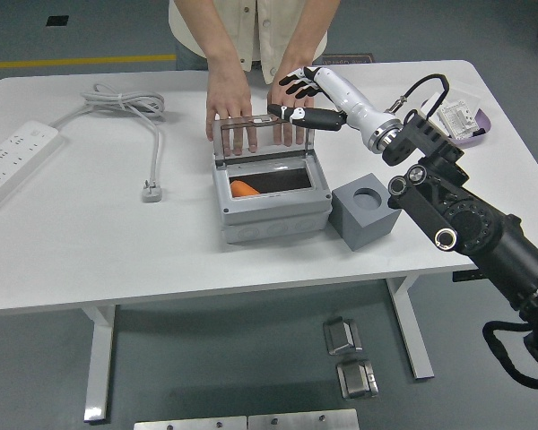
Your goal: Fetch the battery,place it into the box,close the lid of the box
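An orange battery lies inside the grey box near its left wall. The box's clear lid stands upright at the back edge. My right hand hovers above and behind the lid's right corner, its fingers spread and holding nothing. A person at the far side rests both hands behind the lid, the left-side hand and the other hand seen partly through the clear panel. My left arm is out of view.
A grey block with a round hole stands right of the box. A white power strip and its cable lie at the left. A small tray with packets sits at the far right.
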`<state>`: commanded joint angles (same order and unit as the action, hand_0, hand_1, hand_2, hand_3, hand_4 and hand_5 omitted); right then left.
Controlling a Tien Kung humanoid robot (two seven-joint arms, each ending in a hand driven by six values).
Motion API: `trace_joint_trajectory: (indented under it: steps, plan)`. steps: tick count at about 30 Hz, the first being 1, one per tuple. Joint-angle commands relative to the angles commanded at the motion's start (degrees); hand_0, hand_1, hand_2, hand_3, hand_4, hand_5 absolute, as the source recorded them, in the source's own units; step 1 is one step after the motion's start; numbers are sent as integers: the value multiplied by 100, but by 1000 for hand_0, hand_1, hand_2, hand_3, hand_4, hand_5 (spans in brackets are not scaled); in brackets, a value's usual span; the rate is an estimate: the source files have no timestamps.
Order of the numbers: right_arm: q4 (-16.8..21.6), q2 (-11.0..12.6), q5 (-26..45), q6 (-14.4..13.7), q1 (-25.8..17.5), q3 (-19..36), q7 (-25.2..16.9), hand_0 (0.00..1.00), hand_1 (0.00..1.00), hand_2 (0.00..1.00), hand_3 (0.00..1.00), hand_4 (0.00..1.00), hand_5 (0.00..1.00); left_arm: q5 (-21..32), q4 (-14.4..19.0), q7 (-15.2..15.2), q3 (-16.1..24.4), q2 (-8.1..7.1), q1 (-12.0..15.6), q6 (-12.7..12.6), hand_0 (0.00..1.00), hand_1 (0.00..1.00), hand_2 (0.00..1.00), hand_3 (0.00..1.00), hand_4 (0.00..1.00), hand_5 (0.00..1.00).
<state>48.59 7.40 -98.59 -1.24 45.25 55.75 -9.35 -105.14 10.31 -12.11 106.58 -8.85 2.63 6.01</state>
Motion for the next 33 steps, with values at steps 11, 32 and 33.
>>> trace_joint_trajectory:
  steps: [11, 32, 33]
  plan:
    - [-157, 108, -5, 62, 21, 43, 17, 803, 754, 758, 772, 942, 743, 15, 0, 6, 4, 21, -10, -8, 624, 671, 666, 698, 688, 176]
    - [-689, 140, 106, 66, 106, 94, -29, 843, 779, 783, 788, 950, 784, 5, 0, -9, 2, 39, -68, -5, 624, 670, 667, 700, 689, 180]
    - [-706, 123, 112, 64, 107, 89, -31, 843, 779, 783, 788, 950, 784, 5, 0, -9, 1, 41, -70, -5, 624, 670, 667, 700, 689, 180]
